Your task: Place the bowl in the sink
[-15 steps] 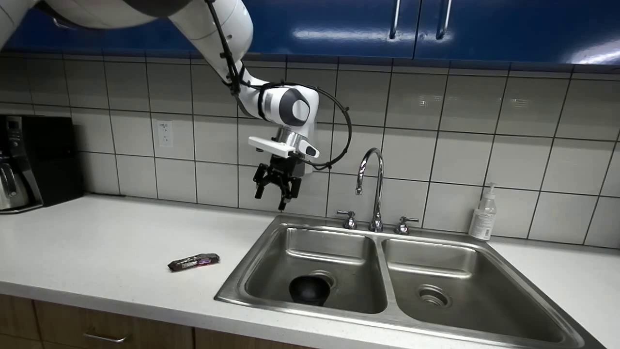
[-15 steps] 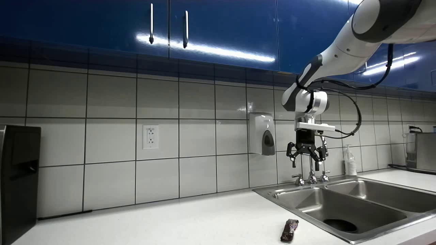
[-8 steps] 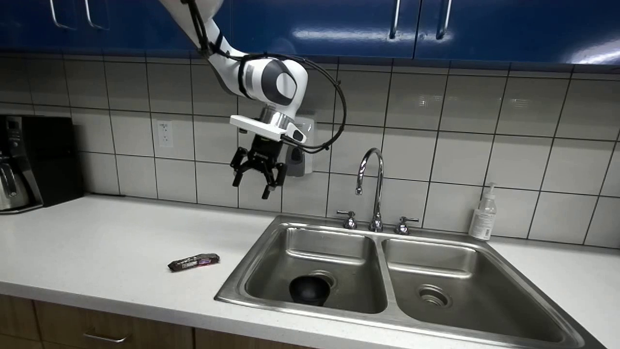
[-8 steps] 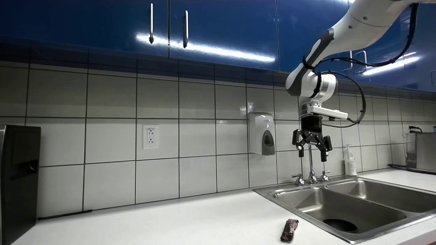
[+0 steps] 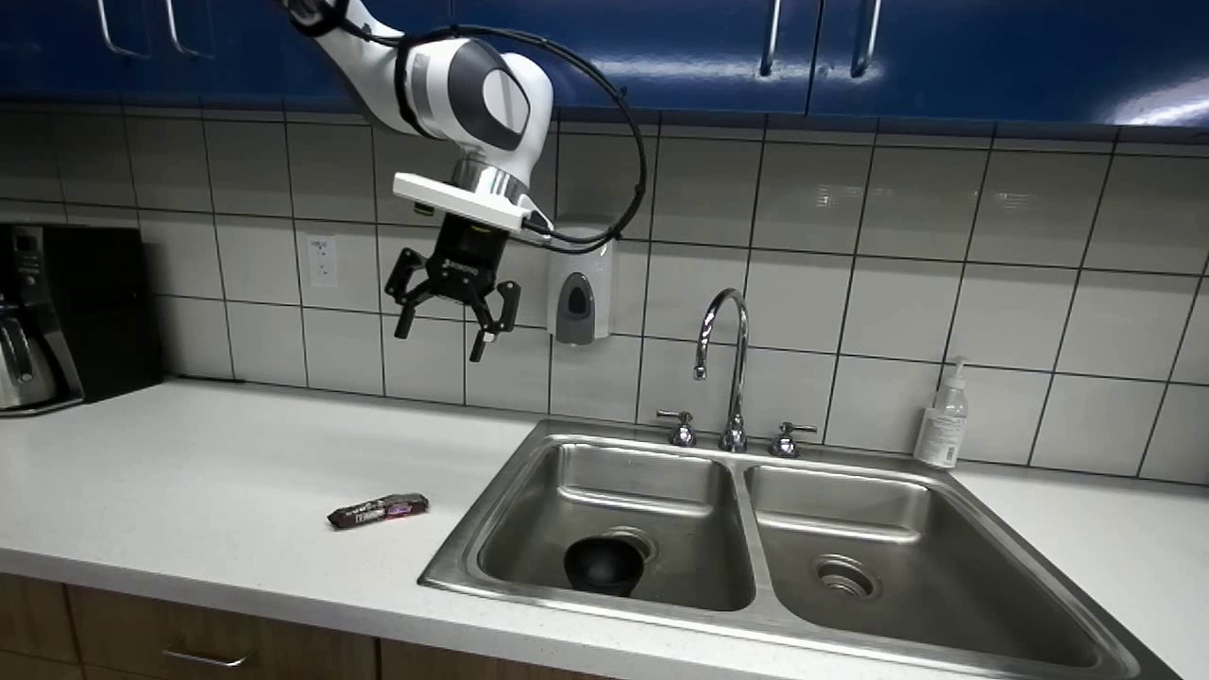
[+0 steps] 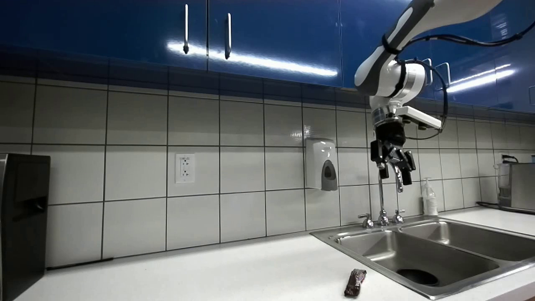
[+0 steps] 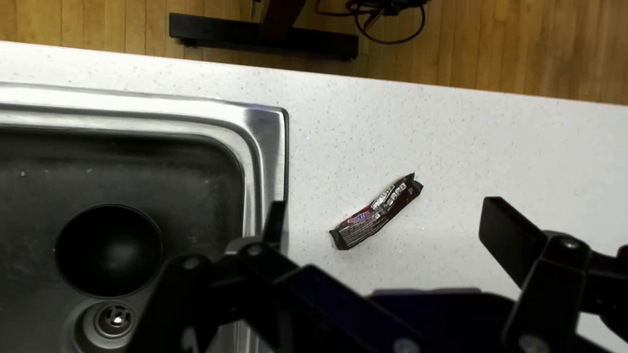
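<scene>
The bowl [image 5: 604, 567] is in the sink [image 5: 694, 552], left basin, near side, just beside the drain [image 7: 117, 317]. Looks mouth up from where I stand. The gripper [image 5: 441, 342] hangs high over the counter [image 5: 236, 453], left of the sink, fingers [image 5: 406, 319] spread wide, nothing pinched. Placing looks done, so I'd call the step in hand getting the arm [image 5: 453, 90] clear.

Doing it well: stay high, no dip. A bar [image 5: 378, 510] lies left of the sink and shows between the fingers in the wrist view, so coming down there could knock it; leave it, not part of the job. Back off toward the near side, keeping left of the faucet [image 5: 740, 378], which stands tall at the far edge. Mind the cable [image 5: 643, 165]: it loops out to the right, and may pass close to the cabinets [image 5: 661, 47] or dispenser [image 5: 578, 293]; can't tell the real gap. Go slow and smooth. No regrasp; the bowl should sit steady, and nudging it would only add risk.
</scene>
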Controlling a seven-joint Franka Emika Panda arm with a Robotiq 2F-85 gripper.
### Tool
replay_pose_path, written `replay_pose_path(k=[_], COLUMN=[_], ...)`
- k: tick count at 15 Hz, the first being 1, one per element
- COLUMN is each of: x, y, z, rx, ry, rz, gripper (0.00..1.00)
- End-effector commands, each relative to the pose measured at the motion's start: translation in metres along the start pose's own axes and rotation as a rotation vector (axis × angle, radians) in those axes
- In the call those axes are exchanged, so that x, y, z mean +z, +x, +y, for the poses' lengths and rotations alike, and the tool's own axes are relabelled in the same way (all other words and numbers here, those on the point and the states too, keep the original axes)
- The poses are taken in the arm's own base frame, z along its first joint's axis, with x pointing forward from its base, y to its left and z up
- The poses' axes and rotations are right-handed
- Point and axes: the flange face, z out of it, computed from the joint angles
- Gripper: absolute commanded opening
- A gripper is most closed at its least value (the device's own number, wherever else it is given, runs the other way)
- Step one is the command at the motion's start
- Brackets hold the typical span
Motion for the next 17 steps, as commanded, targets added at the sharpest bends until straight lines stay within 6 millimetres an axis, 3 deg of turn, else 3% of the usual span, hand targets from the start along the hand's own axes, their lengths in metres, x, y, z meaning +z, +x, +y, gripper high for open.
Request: replay_pose_path(k=[1,6,12,13,14,17], x=[-0.008,-0.018,-0.028,-0.029,-0.027,-0.028], y=[-0.047,-0.088,-0.128,-0.132,-0.115,-0.118], z=[-0.028,-0.048,-0.050,-0.050,-0.047,-0.045], rx=[-0.168,-0.350,-0.551,-0.558,-0.505,-0.505], ry=[-0.056,-0.089,-0.104,-0.098,-0.092,-0.089], rz=[-0.021,-0.026,-0.036,-0.028,-0.029,-0.023], gripper=[1.00,1.00,1.00,1.00,1.00,1.00])
